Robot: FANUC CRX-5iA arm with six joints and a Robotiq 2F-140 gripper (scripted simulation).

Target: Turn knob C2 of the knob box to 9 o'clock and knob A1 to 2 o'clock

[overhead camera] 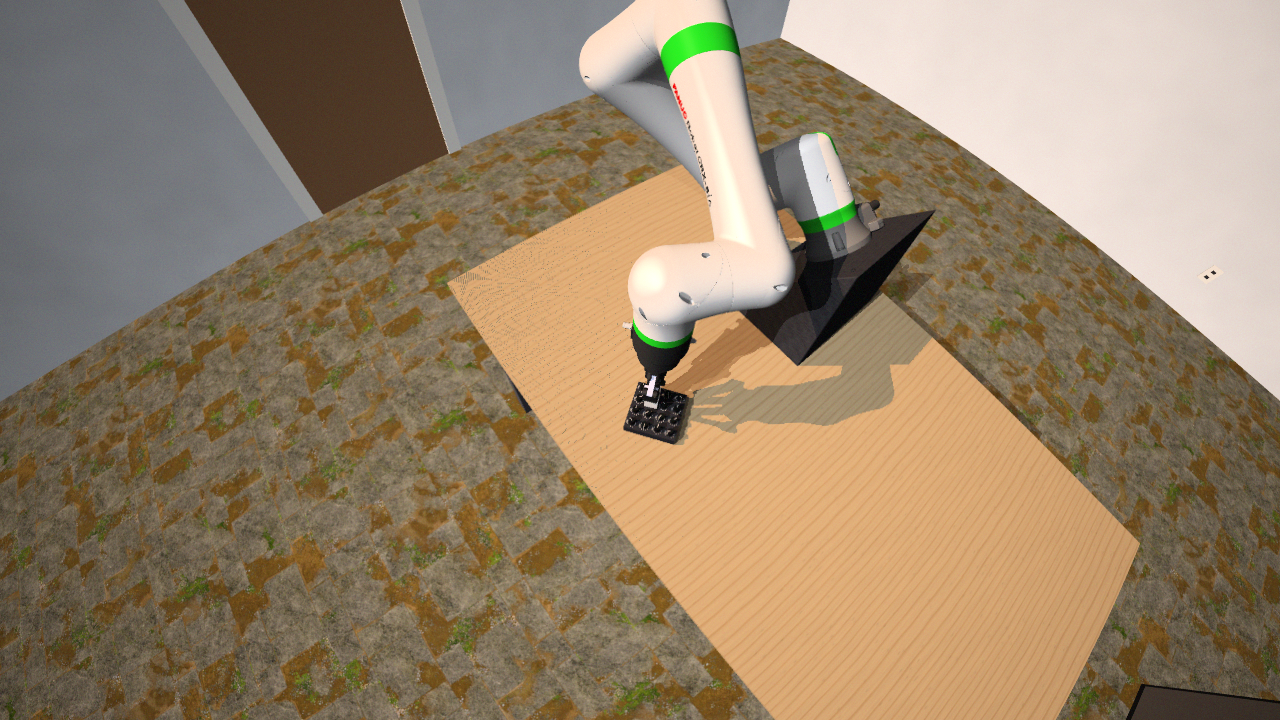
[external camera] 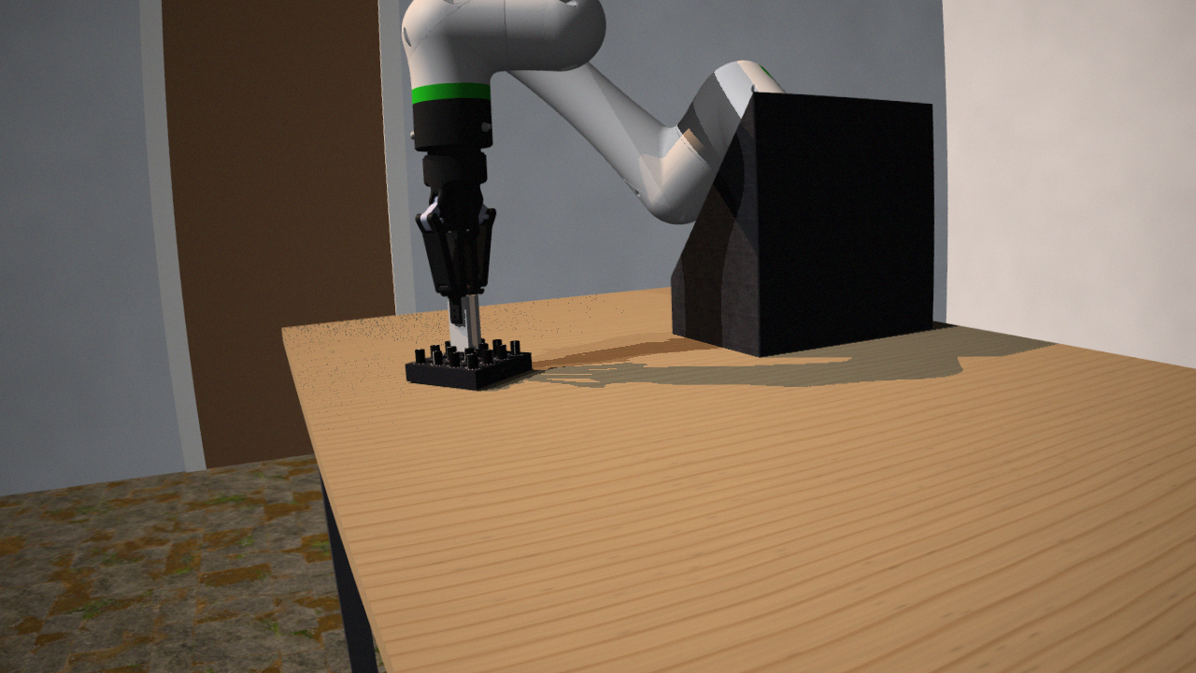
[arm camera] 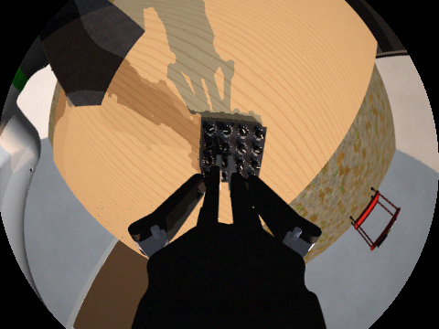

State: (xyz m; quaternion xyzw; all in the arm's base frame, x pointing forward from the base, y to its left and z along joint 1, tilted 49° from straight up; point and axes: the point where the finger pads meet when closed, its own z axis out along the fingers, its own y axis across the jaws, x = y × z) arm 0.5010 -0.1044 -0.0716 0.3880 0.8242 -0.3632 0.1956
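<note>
Though small in every view, stands flat as a black knob box [overhead camera: 659,419] on a pale, grained wooden table [overhead camera: 850,537], close to one long edge and not far from a corner. Shows rows of short dark knobs on top.

Rests, as to the table, on dark legs over a mottled floor [overhead camera: 223,447] of grey, brown and green patches. Backs onto grey walls [overhead camera: 89,179], a tall brown door panel [overhead camera: 331,89] and one white wall [overhead camera: 1074,107] bearing a small outlet plate [overhead camera: 1210,274]. Carries at the far end a black wedge-shaped pedestal [external camera: 819,225], with the white arm [overhead camera: 707,161] mounted on it. Takes the arm's long shadow across the wood, from the pedestal up to the box. Includes, well off beyond the table in the wrist view, a small red frame [arm camera: 375,219].

Shows red lettering [overhead camera: 689,116] down the arm's long link, too small to read, and green bands [overhead camera: 699,44] at the joints. Cannot make out the printed names or the marks on the box in any view.

Hangs straight down over the box as the gripper [overhead camera: 652,391], fingers drawn almost together and pinched on one knob [arm camera: 223,160] in the second row from the bottom in the wrist view. Cannot tell which knob, nor where its white line points.
</note>
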